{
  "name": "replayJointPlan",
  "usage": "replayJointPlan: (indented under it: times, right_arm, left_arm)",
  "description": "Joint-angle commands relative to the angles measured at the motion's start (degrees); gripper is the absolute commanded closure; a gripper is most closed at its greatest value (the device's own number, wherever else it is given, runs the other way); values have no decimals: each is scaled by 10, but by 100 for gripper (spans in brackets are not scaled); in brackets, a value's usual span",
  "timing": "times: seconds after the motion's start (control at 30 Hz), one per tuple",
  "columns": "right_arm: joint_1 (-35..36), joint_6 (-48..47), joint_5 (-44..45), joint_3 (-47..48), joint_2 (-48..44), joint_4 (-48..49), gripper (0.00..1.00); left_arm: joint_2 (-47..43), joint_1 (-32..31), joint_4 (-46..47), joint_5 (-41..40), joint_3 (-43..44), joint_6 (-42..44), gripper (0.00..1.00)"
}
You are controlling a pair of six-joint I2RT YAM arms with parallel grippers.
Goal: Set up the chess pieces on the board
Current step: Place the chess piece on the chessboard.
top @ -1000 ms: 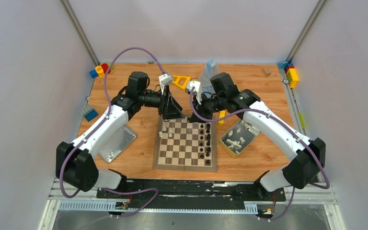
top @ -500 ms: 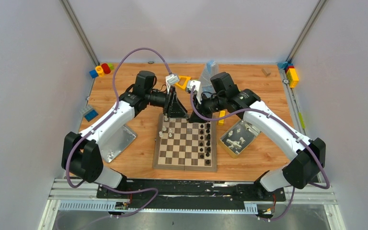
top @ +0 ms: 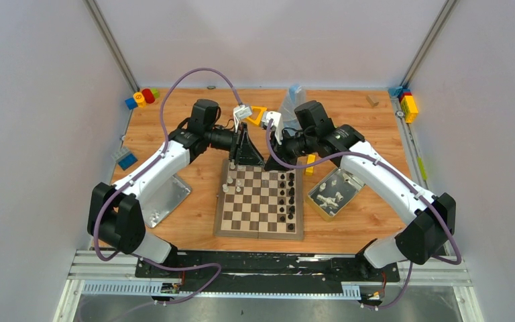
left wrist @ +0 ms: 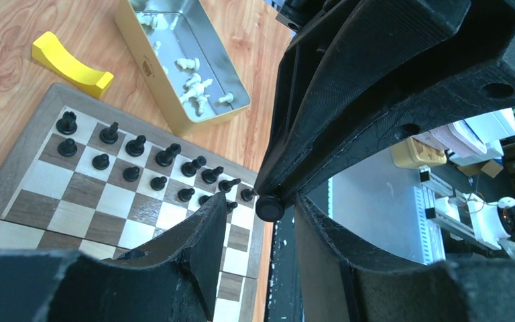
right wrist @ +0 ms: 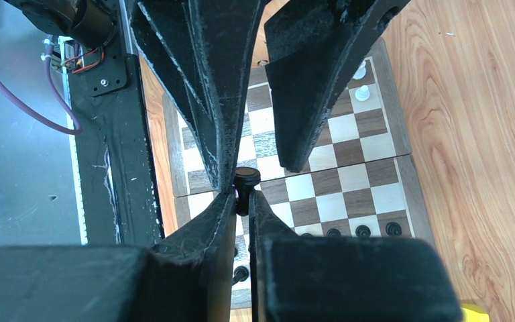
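lying left: lid (top: 163, 200), flat, near board (top: 255, 216).
left gripper (left wrist: 258, 213): fingers apart, flanking black piece (right wrist: 247, 178).
board: black pieces (left wrist: 134, 144) fill two right columns; few white pieces (right wrist: 360, 80) far left.
right gripper (right wrist: 243, 196): clamped on black piece at board's far edge.
tin (top: 322, 205): right of board, white pieces inside.

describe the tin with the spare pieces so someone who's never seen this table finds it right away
Find the chessboard in the middle of the wooden table. On the bare wood just off its right side lies an open rectangular tin with yellow outer walls. Unlike the flat silver lid left of the board, it has raised sides and holds loose cream pieces.
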Motion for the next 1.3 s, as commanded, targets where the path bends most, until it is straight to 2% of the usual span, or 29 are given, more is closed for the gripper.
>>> replayJointPlan:
  times: [0.0,0.37,0.8,0.97,1.13,1.27]
  right_arm:
    - [3,10,7,6,-7,36,96]
    - [9,10,9,3,-6,38,96]
    - [14,8,19,3,-10,38,91]
    - [13,7,37,2,-18,39,80]
    - [10,10,51,-3,-25,41,61]
    - [-4,22,44,-4,-30,45,54]
  left_arm:
    - [4,-8,8,19,23,-8,51]
    - [12,-11,10,25,27,-9,59]
    - [12,-11,12,25,26,-9,88]
    - [-1,-11,19,16,14,-7,100]
    - [-26,-10,56,-4,-14,-27,100]
    - [-40,-7,78,-18,-36,-35,100]
